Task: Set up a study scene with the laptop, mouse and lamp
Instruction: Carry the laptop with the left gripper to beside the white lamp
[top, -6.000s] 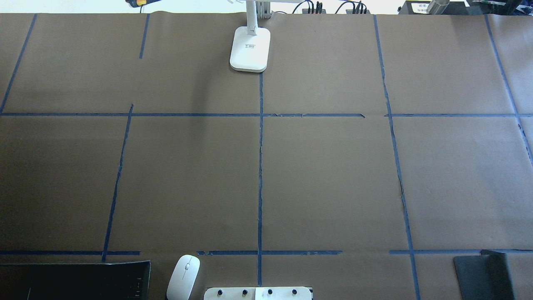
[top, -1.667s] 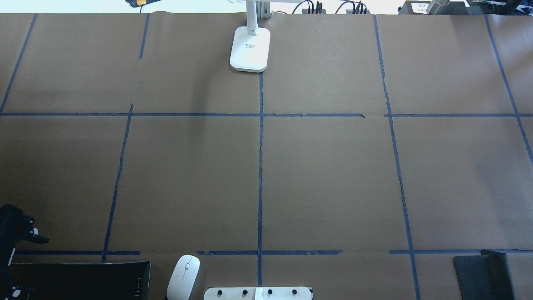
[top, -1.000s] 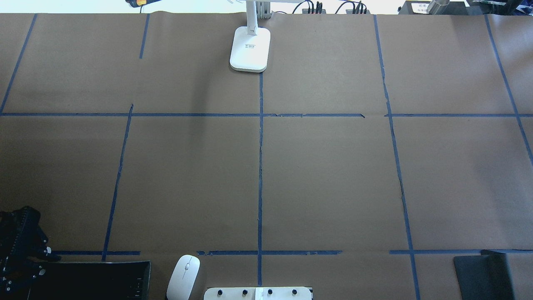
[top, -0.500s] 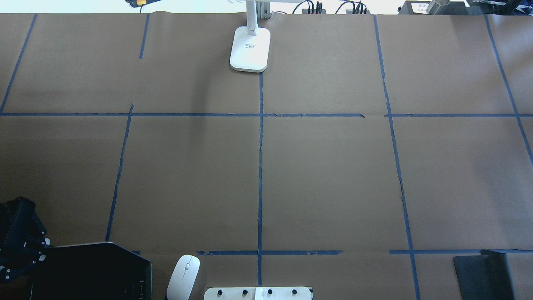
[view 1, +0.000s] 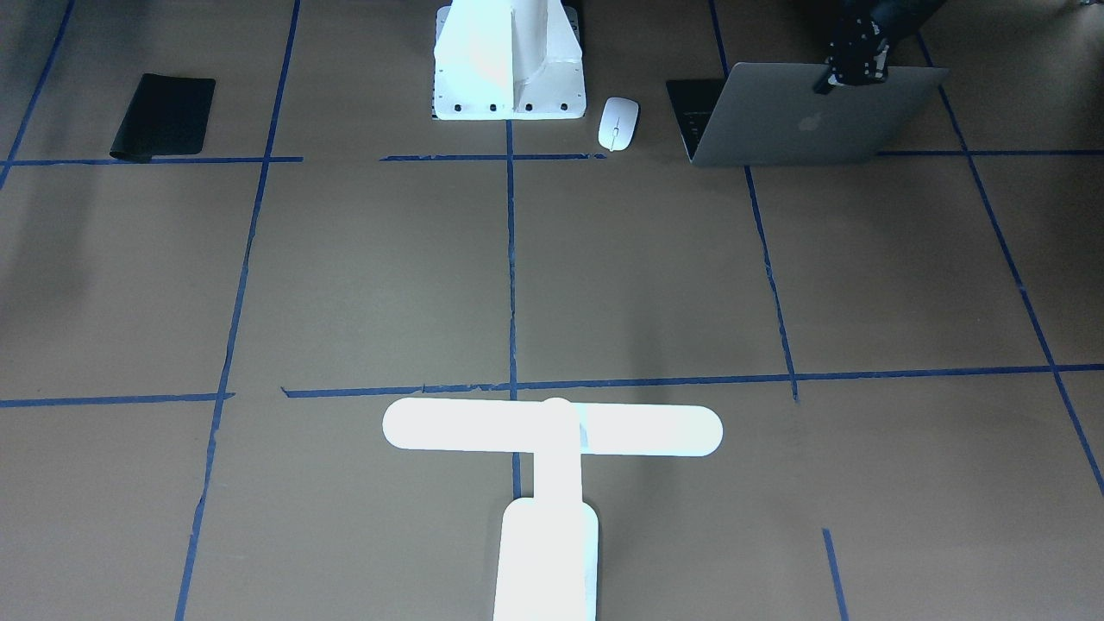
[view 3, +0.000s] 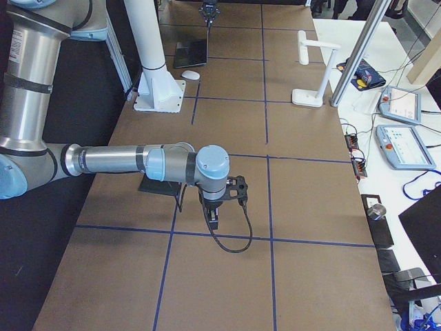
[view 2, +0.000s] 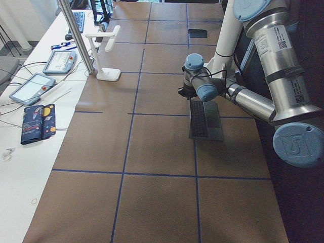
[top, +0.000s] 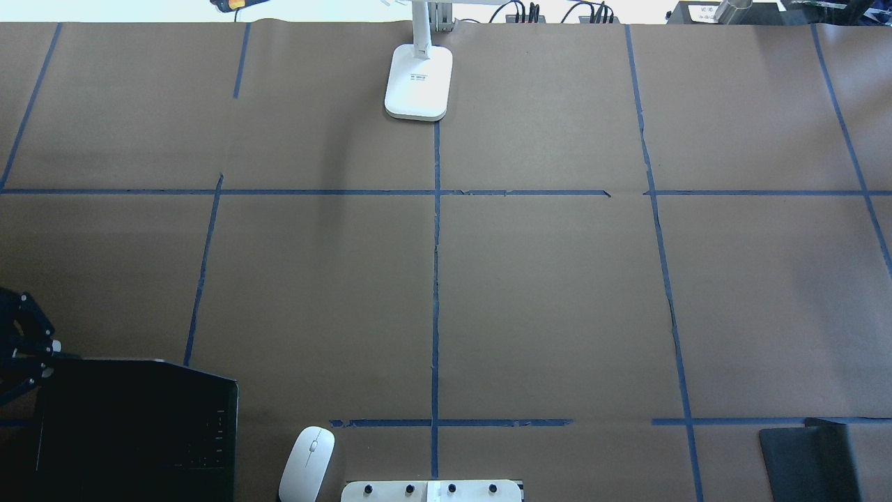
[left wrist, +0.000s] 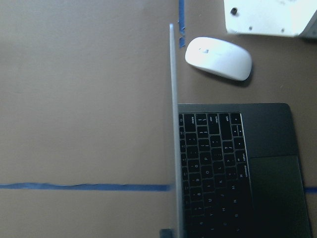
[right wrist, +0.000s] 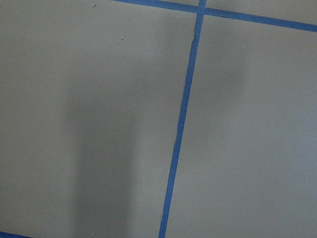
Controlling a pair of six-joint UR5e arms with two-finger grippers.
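Note:
The grey laptop (view 1: pixel 802 116) stands open at the near left of the table, its apple lid upright; its keys and trackpad show in the left wrist view (left wrist: pixel 233 168). My left gripper (view 1: pixel 849 69) is at the lid's top edge and looks shut on it; in the overhead view it is at the left edge (top: pixel 28 345). The white mouse (view 1: pixel 618 122) lies beside the laptop, also in the wrist view (left wrist: pixel 218 58). The white lamp (view 1: pixel 552 431) stands at the table's far middle. My right gripper (view 3: pixel 215 217) hangs over bare table far right; I cannot tell its state.
The white bolted pedestal (view 1: pixel 509 60) stands next to the mouse. A black mat (view 1: pixel 164 116) lies at the near right corner. Blue tape lines (top: pixel 435 279) grid the brown table cover. Tablets and cables (view 2: pixel 38 86) lie on a side table beyond the lamp.
My left gripper came in at the left edge and reached the laptop. The laptop was already open and has shifted forward. Mouse and lamp have not moved.

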